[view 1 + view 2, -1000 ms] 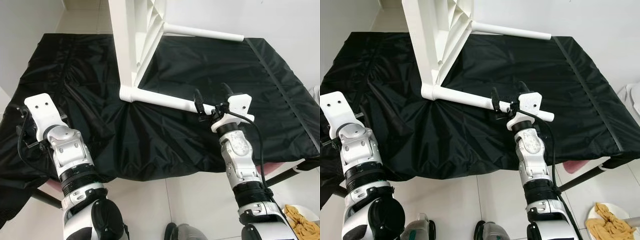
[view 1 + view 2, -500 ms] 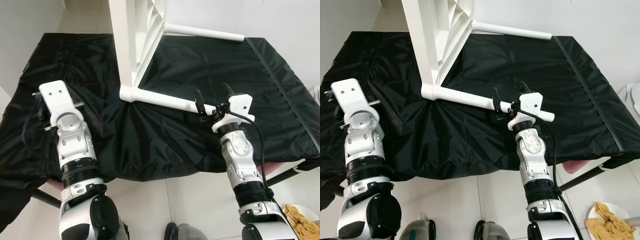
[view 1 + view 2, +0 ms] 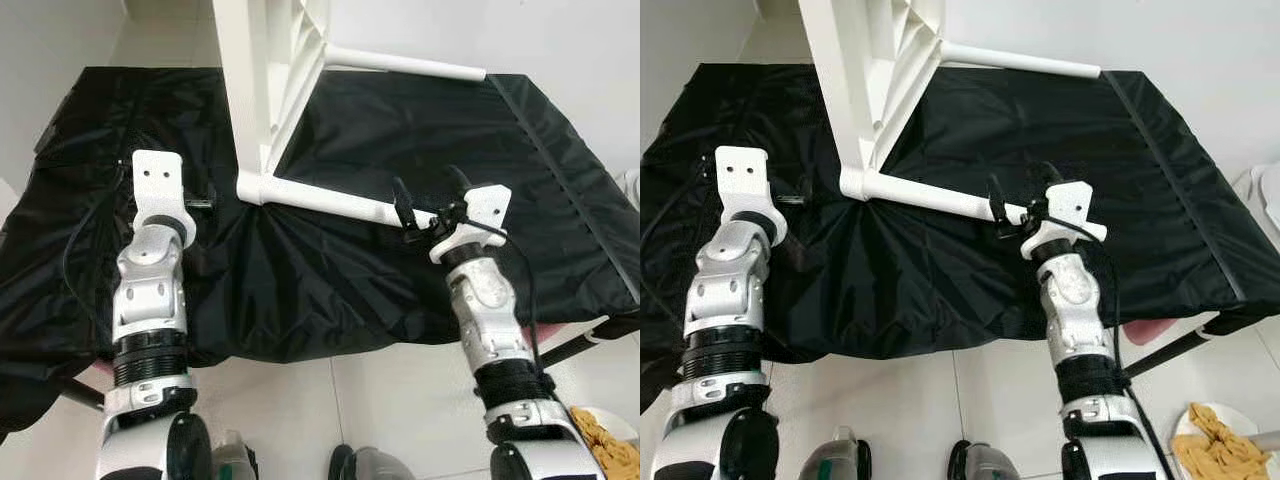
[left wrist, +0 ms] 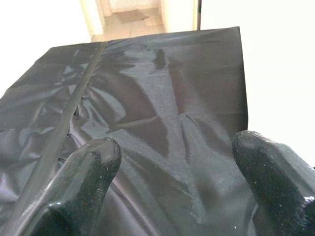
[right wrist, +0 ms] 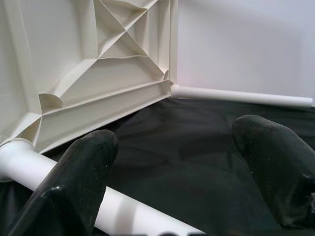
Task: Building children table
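The white children's table top stands on edge on the black cloth. Two white legs stick out of it to the right: a near leg and a far leg. My right gripper is open at the free end of the near leg, its fingers above it. In the right wrist view the near leg runs under one finger, with the ribbed underside of the top beyond. My left gripper hovers open over the cloth, just left of the top's lower corner, holding nothing.
The cloth-covered surface ends at a front edge close to my body, with white tiled floor below. A dish of yellow cloth sits on the floor at the right. A pink object shows under the cloth's right front corner.
My left arm has swung up and to the right, from the cloth's left edge to near the table top's lower corner. The right gripper has stayed at the near leg.
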Controlling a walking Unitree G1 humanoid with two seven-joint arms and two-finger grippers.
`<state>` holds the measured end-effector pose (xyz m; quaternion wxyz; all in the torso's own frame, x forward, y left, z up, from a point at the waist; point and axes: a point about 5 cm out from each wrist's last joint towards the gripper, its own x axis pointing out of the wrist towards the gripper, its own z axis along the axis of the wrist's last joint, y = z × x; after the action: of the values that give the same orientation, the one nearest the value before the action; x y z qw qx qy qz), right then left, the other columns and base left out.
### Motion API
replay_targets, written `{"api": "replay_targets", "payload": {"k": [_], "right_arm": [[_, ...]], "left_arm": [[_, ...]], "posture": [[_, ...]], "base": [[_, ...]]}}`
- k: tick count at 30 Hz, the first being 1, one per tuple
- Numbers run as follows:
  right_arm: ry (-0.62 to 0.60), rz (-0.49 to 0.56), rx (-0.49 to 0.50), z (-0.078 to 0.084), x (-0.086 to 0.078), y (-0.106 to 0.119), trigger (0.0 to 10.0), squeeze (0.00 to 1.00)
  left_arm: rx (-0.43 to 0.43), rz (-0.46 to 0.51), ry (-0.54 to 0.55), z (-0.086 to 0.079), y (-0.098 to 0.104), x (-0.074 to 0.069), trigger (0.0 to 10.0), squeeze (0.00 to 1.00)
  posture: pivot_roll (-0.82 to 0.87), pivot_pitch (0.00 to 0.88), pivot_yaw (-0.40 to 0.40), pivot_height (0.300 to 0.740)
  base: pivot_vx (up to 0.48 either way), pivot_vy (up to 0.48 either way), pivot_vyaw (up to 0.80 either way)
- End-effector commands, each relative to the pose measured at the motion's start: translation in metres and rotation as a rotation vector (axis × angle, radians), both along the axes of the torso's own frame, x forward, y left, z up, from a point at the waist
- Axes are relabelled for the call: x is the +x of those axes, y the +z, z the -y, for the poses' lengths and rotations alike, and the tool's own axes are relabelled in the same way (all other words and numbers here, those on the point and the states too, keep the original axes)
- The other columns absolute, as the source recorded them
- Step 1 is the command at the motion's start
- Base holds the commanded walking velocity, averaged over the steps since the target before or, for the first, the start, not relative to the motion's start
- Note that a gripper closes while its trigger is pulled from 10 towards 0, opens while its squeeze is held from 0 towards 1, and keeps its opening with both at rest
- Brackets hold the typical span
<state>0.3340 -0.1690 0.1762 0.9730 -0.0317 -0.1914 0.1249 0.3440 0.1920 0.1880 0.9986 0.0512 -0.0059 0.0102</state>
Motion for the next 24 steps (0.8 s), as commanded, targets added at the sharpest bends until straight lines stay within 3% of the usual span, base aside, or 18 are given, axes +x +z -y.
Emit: {"api": "replay_targets", "payload": {"k": [1, 6, 8, 13, 20, 24], "right_arm": [[0.071, -0.057, 0.033, -0.002, 0.0, 0.001, 10.0, 0.0], [0.058, -0.108, 0.044, 0.001, 0.002, -0.001, 10.0, 0.0], [-0.021, -0.148, 0.014, 0.008, 0.006, -0.006, 10.0, 0.0], [-0.07, -0.165, 0.036, 0.012, 0.005, -0.005, 10.0, 0.0], [-0.068, -0.108, 0.006, 0.004, 0.0, 0.001, 10.0, 0.0], [-0.021, -0.091, -0.019, -0.005, 0.001, 0.005, 10.0, 0.0]], "left_arm": [[-0.007, 0.006, -0.046, 0.003, -0.001, -0.003, 10.0, 0.0], [-0.01, 0.009, -0.057, 0.002, -0.001, -0.004, 10.0, 0.0], [0.008, 0.017, -0.066, 0.001, -0.001, -0.006, 10.0, 0.0], [0.029, 0.044, -0.056, 0.002, 0.002, -0.011, 10.0, 0.0], [-0.023, 0.061, -0.063, 0.007, 0.003, -0.018, 10.0, 0.0], [-0.018, 0.075, -0.087, 0.012, 0.009, -0.01, 10.0, 0.0]], "posture": [[0.06, 0.041, -0.037, 0.74], [0.06, 0.039, -0.041, 0.74], [0.06, 0.029, -0.049, 0.74], [0.07, 0.02, -0.056, 0.74], [0.08, 0.019, -0.063, 0.74], [0.08, 0.032, -0.063, 0.74]], "base": [[0.0, 0.0, 0.0], [0.0, 0.0, 0.0], [0.0, 0.0, 0.0], [0.0, 0.0, 0.0], [0.0, 0.0, 0.0], [0.0, 0.0, 0.0]]}}
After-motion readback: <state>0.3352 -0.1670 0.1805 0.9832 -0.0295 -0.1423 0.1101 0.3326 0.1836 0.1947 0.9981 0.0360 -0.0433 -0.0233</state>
